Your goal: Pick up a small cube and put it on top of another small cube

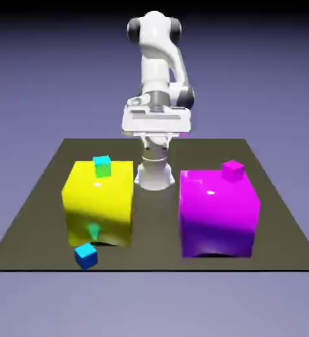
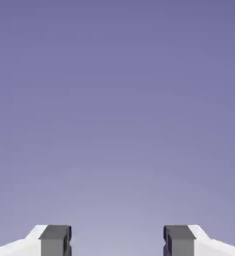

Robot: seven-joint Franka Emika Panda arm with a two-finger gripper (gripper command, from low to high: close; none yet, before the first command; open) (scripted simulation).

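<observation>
"Small blue cube [image 1: 86, 255], where is it?"

"On the dark mat [image 1: 158, 253], just in front of the glossy yellow block [image 1: 99, 204]. Smooth faces, crisp edges, perhaps slightly tilted."

"And the gripper [image 2: 117, 240]?"

"Jaws spread, nothing between them. The hand view shows only its fingers against plain violet; both blocks appear only in the exterior view."
</observation>
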